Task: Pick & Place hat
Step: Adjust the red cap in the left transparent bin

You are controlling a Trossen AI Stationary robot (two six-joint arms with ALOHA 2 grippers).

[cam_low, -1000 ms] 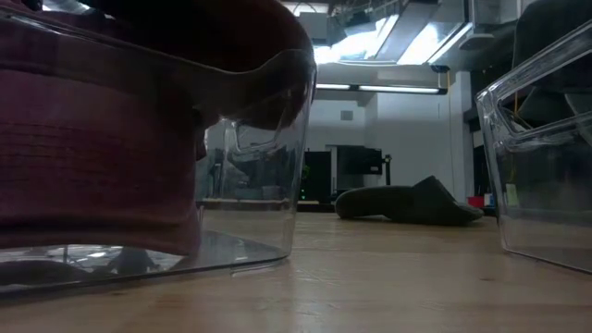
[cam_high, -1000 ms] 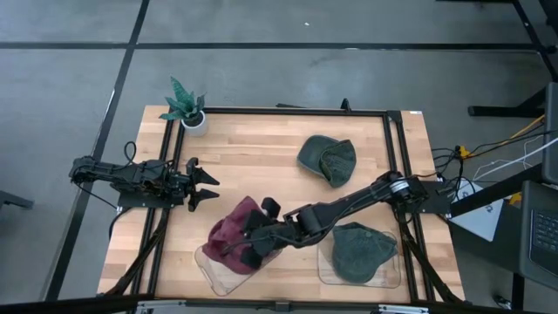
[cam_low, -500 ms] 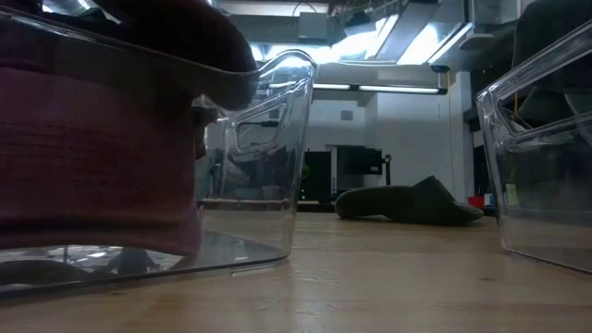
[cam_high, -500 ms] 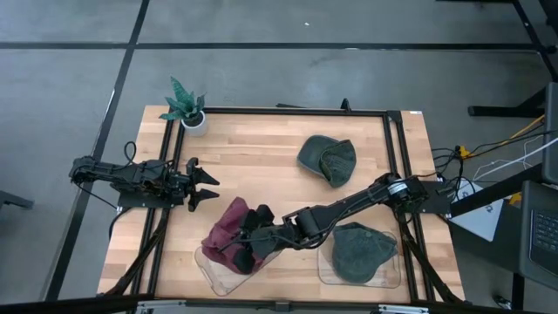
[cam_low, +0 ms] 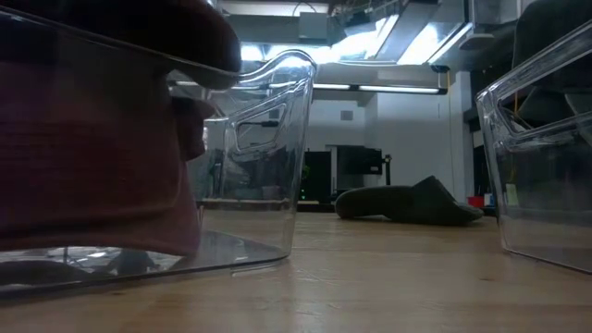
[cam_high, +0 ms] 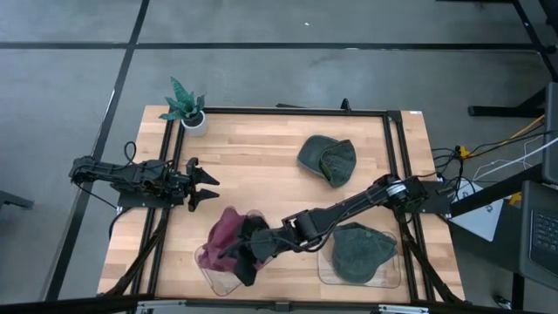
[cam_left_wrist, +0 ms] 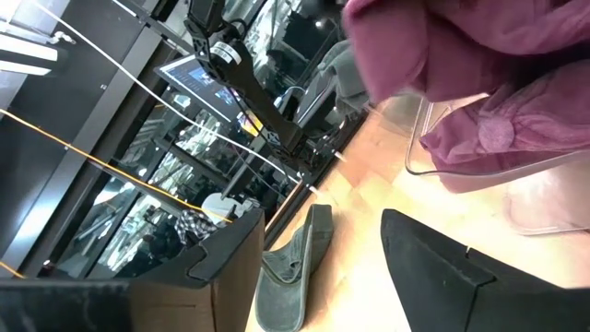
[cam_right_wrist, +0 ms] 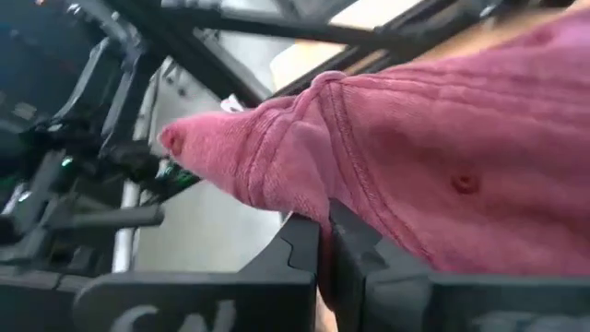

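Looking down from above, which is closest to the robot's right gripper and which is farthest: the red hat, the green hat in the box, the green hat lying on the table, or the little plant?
From the right gripper:
1. Red hat, pinched in its fingers over the left clear box.
2. Green hat in the box, to its right.
3. Green hat on the table, farther back on the right.
4. Little plant, at the back left corner.

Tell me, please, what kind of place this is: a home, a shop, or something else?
Most likely a robotics lab or workshop. A wooden table in a black frame stands on a bare grey floor, the low view shows equipment racks under strip lights, and cables run beside the table.
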